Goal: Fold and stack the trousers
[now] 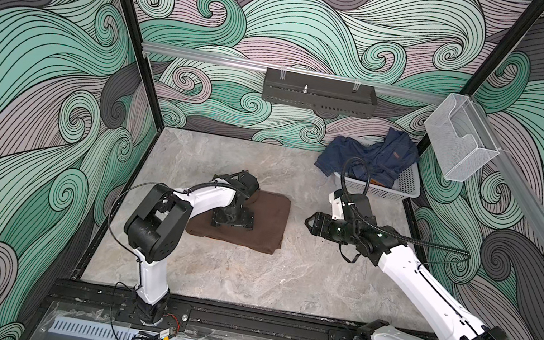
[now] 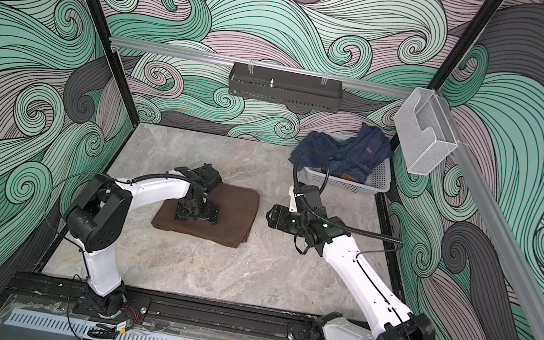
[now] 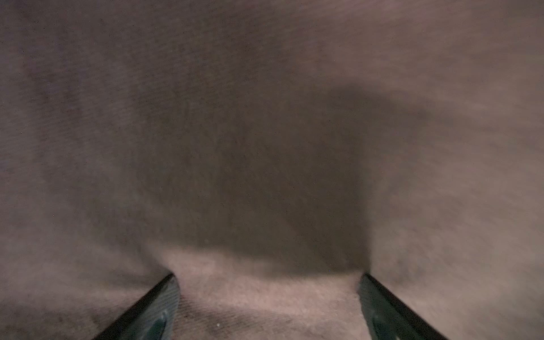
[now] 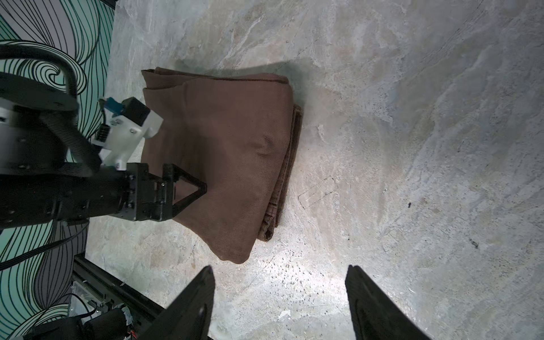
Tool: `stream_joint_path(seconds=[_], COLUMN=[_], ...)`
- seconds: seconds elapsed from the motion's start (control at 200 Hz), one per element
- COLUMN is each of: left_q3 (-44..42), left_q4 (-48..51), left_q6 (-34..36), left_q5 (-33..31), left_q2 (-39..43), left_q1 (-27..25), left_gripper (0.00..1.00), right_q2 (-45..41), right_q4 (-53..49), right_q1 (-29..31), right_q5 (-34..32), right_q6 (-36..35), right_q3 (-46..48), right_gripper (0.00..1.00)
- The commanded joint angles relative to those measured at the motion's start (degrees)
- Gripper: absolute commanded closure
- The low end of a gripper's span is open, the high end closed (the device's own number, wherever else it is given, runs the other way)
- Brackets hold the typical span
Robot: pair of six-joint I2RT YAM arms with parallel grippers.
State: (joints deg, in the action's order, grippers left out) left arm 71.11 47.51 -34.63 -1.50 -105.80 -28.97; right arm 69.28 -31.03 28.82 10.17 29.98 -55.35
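Folded trousers [image 1: 270, 223] lay left of middle on the table [image 1: 243, 279]; the fold could easily have come undone.
My left gripper [image 1: 234, 218] rested on the top layer, jaws spread wide, holding nothing; my right gripper [image 1: 309, 223] hung beside the bundle, jaws parted, empty; the blurred wrist view left me unsure whether a fingertip had caught cloth; if so, lifting would drag the fold open.

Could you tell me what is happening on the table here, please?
The dark brown trousers lie folded into a neat rectangle on the table. The left arm reaches down onto the top of them, its jaws wide open and pressing into the cloth rather than gripping it. The right arm hovers beside the trousers, apart from them, jaws open and empty. Blue denim garments sit heaped in a white basket at the back.
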Motion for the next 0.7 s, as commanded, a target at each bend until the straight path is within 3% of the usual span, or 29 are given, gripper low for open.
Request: stream_joint_path(seconds=[0.0,0.46,0.695], left_q3=[3.29,6.45,10.03], left_q4=[2.07,2.81,6.07], left_q6=[-1.57,-1.24,1.33], left_q5=[-3.94,-4.0,-4.93], left_q2=[-3.3,-14.37,-16.11], left_q1=[-0.04,0.49,5.76], left_gripper=[0.01,0.02,0.02], right_q2=[-0.51,-0.68,-1.85], right_q4=[0.06,2.6,3.13], right_q1=[-0.02,-1.7,-3.58], right_q5=[-1.45,-1.96,-0.97], right_q6=[-1.26,-1.46,-0.76], right_q3=[0.7,0.74,0.93], right_gripper=[0.28,0.28,0.28])
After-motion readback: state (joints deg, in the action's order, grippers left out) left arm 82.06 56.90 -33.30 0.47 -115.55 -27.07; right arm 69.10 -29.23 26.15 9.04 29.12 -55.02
